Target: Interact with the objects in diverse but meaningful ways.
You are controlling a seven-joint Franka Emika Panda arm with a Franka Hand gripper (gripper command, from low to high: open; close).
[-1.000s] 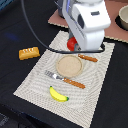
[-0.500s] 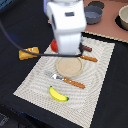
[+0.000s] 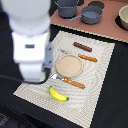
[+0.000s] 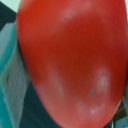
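In the exterior view the white arm point(image 3: 31, 47) stands upright over the left edge of the striped mat point(image 3: 100, 65), hiding its own gripper, while the plate point(image 3: 68, 65) sits mid-mat between knife point(image 3: 88, 58) and fork point(image 3: 70, 81) like a table setting, the sausage point(image 3: 83, 47) beyond and the banana point(image 3: 58, 94) nearer. In the wrist view the tomato point(image 4: 70, 62) fills almost everything, so it is probably clamped in the jaws, though I cannot tell for sure.

One banana point(image 3: 58, 94), one sausage point(image 3: 83, 47), one tomato point(image 4: 70, 60), one plate point(image 3: 68, 65).
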